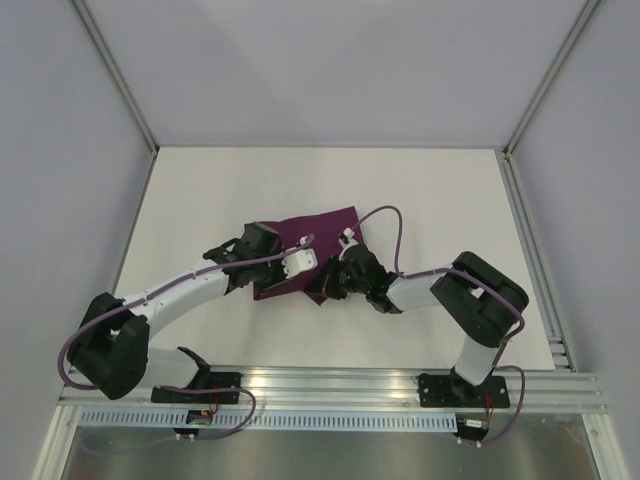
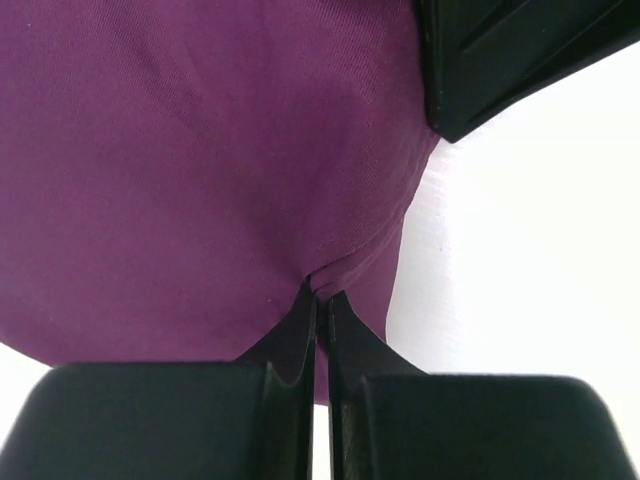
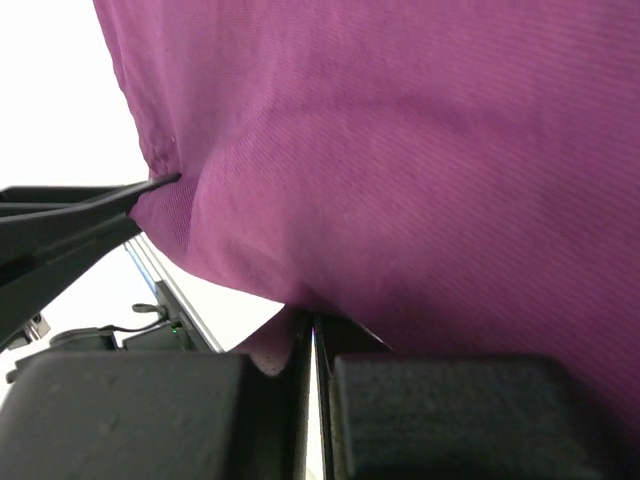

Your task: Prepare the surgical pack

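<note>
The deep-purple cloth (image 1: pixel 312 240) lies folded in the middle of the white table. My left gripper (image 1: pixel 262 268) is shut on the cloth's near-left edge; in the left wrist view its tips (image 2: pixel 320 300) pinch a fold of purple fabric (image 2: pixel 200 180). My right gripper (image 1: pixel 322 285) is shut on the cloth's near edge; in the right wrist view its tips (image 3: pixel 312 322) clamp the fabric (image 3: pixel 420 170), which hangs lifted above the table. The steel tray, gauze, forceps and packets are hidden or out of view.
The white table (image 1: pixel 200 200) is walled by grey panels with aluminium posts. An aluminium rail (image 1: pixel 330 385) runs along the near edge. Purple cables (image 1: pixel 395 225) loop off both arms. The other arm's black finger (image 2: pixel 510 60) crosses the left wrist view's top right.
</note>
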Controlling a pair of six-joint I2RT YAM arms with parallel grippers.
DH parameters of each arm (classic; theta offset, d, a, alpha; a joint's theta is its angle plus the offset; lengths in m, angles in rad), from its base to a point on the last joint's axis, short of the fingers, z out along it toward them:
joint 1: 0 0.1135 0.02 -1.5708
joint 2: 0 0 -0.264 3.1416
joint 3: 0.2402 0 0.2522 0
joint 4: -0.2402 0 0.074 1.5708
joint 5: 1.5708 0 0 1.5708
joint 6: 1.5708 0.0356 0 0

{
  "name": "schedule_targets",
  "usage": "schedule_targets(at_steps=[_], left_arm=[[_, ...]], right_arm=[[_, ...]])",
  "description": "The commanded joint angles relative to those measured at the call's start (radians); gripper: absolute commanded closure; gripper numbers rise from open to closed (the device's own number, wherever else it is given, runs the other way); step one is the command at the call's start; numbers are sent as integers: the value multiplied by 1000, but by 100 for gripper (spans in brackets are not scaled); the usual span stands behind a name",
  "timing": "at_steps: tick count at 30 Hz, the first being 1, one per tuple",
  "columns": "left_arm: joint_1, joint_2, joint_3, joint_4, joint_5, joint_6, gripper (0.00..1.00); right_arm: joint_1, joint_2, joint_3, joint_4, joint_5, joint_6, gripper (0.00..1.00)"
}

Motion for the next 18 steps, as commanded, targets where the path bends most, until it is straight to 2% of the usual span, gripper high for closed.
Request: schedule_targets(at_steps=[1,6,8,10,15,17,18], left_arm=[[-3,-18,53,0,33,-39,100],[-3,-67,76,-17,51,-56,99],[-5,-68,84,-27,54,-51,88],[-3,-58,86,-41,42,-45,82],[-3,10,81,-30,-8,-40,83],[-3,28,89,-30,-10,-48,65],[-3,30,90,-35,-8,-52,62]], right_arm=[[4,26,43,97,9,36,99],[11,75,103,163,-8,78,99],[9,80,111,185,-11,85,100],[9,77,115,160,-4,84,99],[9,87,91,160,22,98,100],[11,100,92,183,10,104,99],[9,103,92,189,6,111,100]])
